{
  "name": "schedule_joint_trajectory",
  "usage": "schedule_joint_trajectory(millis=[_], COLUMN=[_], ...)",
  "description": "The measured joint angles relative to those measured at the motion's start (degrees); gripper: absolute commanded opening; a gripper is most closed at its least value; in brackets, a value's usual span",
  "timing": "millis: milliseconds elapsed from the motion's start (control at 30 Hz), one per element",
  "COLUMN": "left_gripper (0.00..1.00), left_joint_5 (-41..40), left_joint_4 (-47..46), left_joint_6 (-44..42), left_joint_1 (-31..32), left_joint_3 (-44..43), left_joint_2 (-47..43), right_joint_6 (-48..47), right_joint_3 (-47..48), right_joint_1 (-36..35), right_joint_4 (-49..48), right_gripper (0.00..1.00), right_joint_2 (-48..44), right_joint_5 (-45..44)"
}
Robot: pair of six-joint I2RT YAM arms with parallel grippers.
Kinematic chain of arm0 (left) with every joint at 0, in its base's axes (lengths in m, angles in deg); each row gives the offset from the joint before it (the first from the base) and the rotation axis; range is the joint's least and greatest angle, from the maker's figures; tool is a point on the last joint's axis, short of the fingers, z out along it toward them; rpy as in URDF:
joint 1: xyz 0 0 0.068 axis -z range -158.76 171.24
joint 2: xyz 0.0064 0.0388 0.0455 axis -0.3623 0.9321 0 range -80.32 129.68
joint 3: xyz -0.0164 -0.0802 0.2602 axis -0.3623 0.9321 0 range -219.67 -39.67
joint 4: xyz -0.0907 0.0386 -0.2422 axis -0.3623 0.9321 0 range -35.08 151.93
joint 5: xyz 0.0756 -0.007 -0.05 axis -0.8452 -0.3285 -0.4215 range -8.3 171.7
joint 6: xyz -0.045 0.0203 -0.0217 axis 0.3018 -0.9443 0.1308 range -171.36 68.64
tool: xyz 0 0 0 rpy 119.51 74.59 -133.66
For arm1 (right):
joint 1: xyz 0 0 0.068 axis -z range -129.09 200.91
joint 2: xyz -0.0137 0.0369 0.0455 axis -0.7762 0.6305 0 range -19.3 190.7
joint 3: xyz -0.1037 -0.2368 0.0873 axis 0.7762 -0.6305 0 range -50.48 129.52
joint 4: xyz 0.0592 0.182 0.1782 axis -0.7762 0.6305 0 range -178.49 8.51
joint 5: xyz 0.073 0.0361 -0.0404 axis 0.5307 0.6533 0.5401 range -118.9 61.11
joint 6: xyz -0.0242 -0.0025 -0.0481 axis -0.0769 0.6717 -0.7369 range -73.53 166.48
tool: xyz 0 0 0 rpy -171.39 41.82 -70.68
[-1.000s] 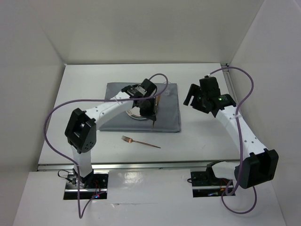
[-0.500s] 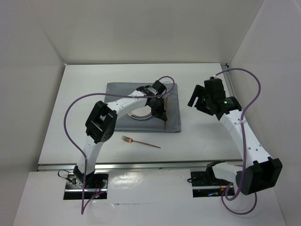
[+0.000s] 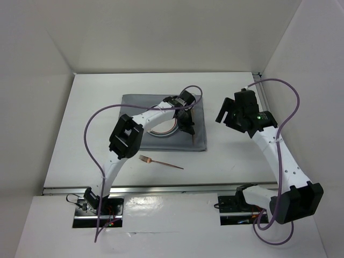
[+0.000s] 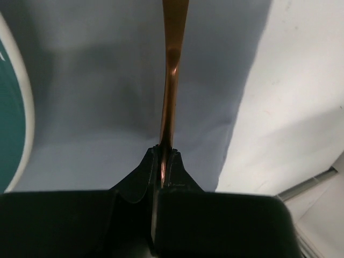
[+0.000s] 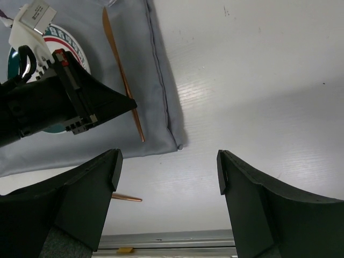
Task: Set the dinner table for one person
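Bright, even overhead light floods the white table [image 3: 86,134] in the top view. Shadows there are soft, and glare streaks the glossy near ledge [image 3: 177,207]. The left wrist view is dim: the mat [image 4: 107,107] lies in shadow and the close knife [image 4: 171,80] is blurred, with one bright glint. The right wrist view is sharp and well lit.

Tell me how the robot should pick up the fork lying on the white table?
Grab the fork by the middle of its thin handle, coming straight down from above, claw fingers on either side. It lies flat on the dinner table, so nothing fits underneath. The right claw is open and free; the left claw is shut on the knife.
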Motion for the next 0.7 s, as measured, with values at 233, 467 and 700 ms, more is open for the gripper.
schedule_joint_trajectory(millis=[233, 467, 700], left_gripper=[0.58, 0.61, 0.48], left_joint_5=[-2.2, -2.9, -5.3], left_joint_4=[2.5, 2.9, 3.4], left_joint_6=[-0.1, -0.4, 0.3], left_joint_1=[-0.3, -0.4, -0.1], left_joint_3=[-2.2, -3.0, 6.6], left_joint_2=[1.6, 1.3, -9.7], right_joint_6=[-0.2, -0.4, -0.4], right_joint_3=[0.0, 0.0, 0.0], right_joint_1=[0.3, 0.3, 0.3], right_joint_4=[0.4, 0.7, 1.2], right_gripper=[0.83, 0.83, 0.83], right_joint_2=[-0.7, -1.0, -2.1], right_joint_5=[0.0, 0.0, 0.1])
